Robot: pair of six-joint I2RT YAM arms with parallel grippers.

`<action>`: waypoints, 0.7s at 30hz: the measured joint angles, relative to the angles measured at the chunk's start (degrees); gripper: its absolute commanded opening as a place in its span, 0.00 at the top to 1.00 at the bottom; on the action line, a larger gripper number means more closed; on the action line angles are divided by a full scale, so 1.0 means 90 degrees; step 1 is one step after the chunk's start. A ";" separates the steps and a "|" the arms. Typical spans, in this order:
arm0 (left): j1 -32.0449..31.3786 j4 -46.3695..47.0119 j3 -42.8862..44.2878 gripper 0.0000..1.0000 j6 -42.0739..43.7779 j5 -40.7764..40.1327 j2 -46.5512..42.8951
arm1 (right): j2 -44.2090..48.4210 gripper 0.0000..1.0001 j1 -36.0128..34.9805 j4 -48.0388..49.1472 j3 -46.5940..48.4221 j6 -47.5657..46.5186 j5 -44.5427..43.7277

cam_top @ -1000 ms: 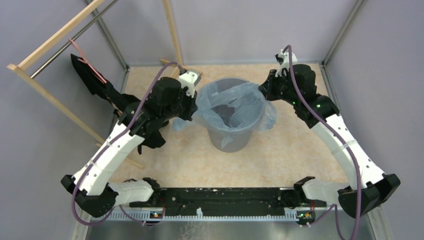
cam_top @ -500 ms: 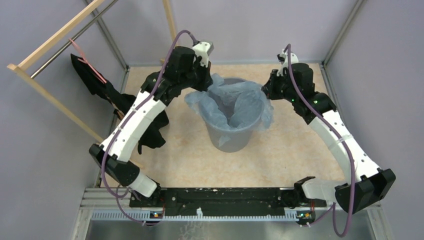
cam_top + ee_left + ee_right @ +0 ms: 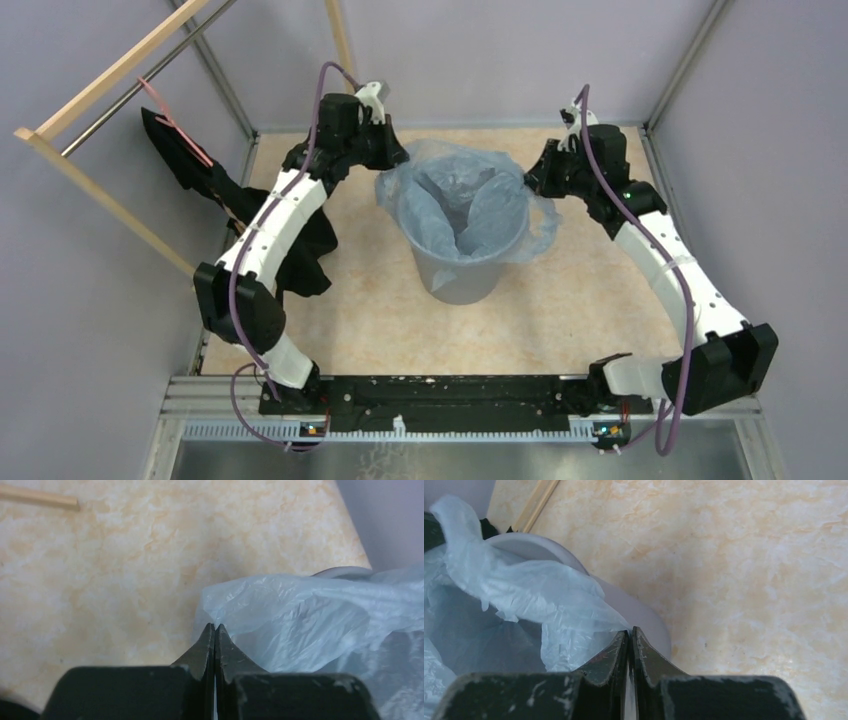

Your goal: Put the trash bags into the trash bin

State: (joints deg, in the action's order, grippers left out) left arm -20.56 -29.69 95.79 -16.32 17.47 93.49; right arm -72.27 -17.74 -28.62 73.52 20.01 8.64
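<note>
The trash bag [image 3: 462, 205] sits in the trash bin [image 3: 458, 278] from where I'm watching: pale blue film sunk into the opening, its mouth pulled out over the rim on both sides and loose folds bunched inside. The grey bin stands upright near the middle of the table [image 3: 580, 300], between the two arms. At the bin's left rim, the left gripper [image 3: 215, 626] is clenched, fingers pressed flat together, and the wrist camera shows the bag's crinkled edge nipped right at their tips, stretched outward past the rim. On the opposite side, the right gripper [image 3: 630, 630] has its fingers almost together with only a thin slit between them; a corner of film runs straight into the tips, so I read it as pinching the bag just outside the bin's wall. Further left, a black cloth [image 3: 310, 250] on a pink hanger [image 3: 175, 120] hangs off a wooden rack [image 3: 100, 85], trailing onto the table beside the left arm.
</note>
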 measured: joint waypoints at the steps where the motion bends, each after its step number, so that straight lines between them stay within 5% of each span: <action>1: 0.0056 0.0112 -0.0194 1.00 -0.0041 0.0032 -0.0024 | -0.0080 0.92 0.0022 0.0063 0.0000 0.0056 0.0068; 21: 0.0255 0.1263 -0.3568 1.00 -0.0549 0.1503 -0.0962 | -0.0325 0.82 0.0061 0.0692 -0.1783 0.0352 0.0355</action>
State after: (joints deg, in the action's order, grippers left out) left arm -18.26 -18.33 63.68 -21.26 31.00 84.84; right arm -75.20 -17.19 -22.39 57.47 23.18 11.84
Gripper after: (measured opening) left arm 0.006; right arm 0.176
